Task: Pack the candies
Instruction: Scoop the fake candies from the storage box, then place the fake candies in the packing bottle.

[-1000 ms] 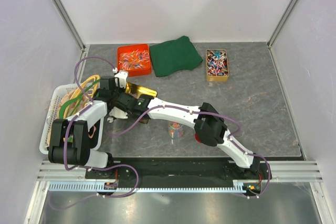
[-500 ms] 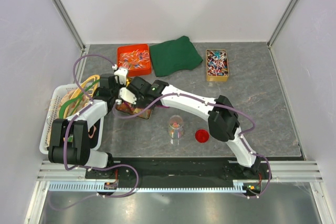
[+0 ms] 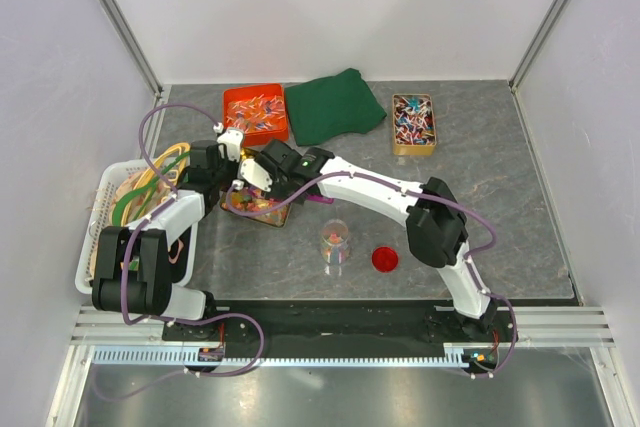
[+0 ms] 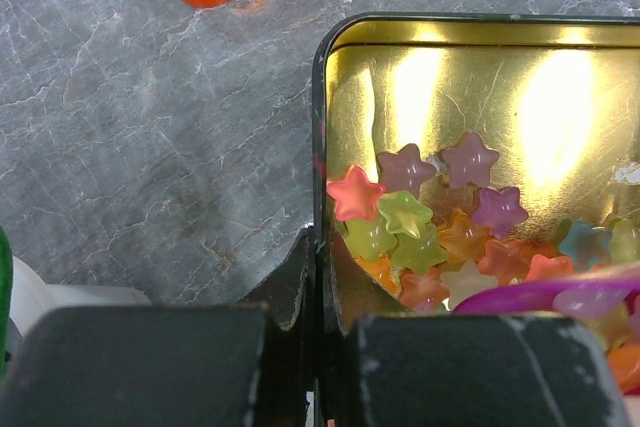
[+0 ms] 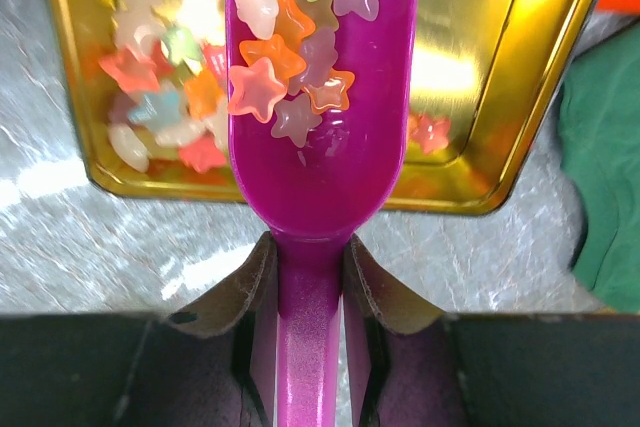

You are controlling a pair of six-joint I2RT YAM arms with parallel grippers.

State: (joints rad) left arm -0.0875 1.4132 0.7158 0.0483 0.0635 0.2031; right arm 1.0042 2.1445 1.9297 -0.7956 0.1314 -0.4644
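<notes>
Our left tool (image 4: 318,277) pinches the tin (image 4: 322,127) by its rim, our right tool (image 5: 305,282) pinches the scoop (image 5: 325,147), loaded with candies (image 5: 275,72) above the tin; the jar (image 3: 336,245), nearer and rightward, seems barely filled, so most scooping is left

Bright light glares off the gold tin (image 5: 450,67); candies (image 5: 160,97) inside seem slightly blurred.

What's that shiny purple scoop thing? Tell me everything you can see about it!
The shiny purple plastic scoop has a deep rounded bowl and a narrow straight handle. The right gripper is shut on the handle, one finger on each side. The bowl carries a small heap of star-shaped candies in orange, pink, yellow, green and lilac. It is over the gold metal tin; whether it touches the tin cannot be told.
</notes>
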